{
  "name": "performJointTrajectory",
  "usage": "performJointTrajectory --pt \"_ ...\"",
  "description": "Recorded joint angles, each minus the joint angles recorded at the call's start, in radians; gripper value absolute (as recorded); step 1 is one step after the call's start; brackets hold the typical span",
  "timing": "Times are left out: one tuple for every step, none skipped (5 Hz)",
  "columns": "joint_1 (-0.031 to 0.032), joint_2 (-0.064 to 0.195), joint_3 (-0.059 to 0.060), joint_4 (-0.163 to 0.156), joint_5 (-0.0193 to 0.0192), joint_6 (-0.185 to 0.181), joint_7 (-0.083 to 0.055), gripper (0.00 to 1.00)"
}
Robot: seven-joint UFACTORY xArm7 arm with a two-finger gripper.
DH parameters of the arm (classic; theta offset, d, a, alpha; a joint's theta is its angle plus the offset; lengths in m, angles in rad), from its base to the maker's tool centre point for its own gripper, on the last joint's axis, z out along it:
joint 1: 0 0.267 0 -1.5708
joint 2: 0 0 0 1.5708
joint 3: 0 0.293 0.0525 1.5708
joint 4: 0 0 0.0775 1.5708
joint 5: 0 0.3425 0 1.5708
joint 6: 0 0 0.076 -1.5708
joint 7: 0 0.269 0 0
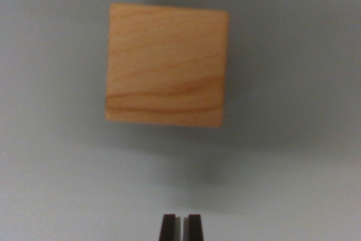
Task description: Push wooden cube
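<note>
Gripper [181, 225] at bottom centre of the frame, only the two dark fingertips [167, 227] showing. Jaws nearly together, just a thin pale slit between them, nothing held. Tips sit over bare surface, apart from the block.

Faint soft shadow patch on the table [51, 184] just above the tips, right of centre. Table is plain grey-blue, lighter toward the bottom of the frame, darker toward the top.

Wooden cube [167, 64] above that, upper centre of the frame, slightly left of middle. Light tan wood, grain lines running roughly left to right, one darker streak near its lower edge. Seen from the top, sits a bit skewed. Picture is blurry. Dark shadow behind the cube at the top edge.
</note>
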Motion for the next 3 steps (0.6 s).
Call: performJointTrajectory --pt "0.0 0.0 0.0 0.0 0.0 0.0 0.0 0.0" --pt "0.0038 0.007 0.003 -0.011 -0.0014 -0.017 0.006 0.0" --pt "0.0038 0.007 0.003 -0.011 -0.0014 -0.017 0.006 0.0"
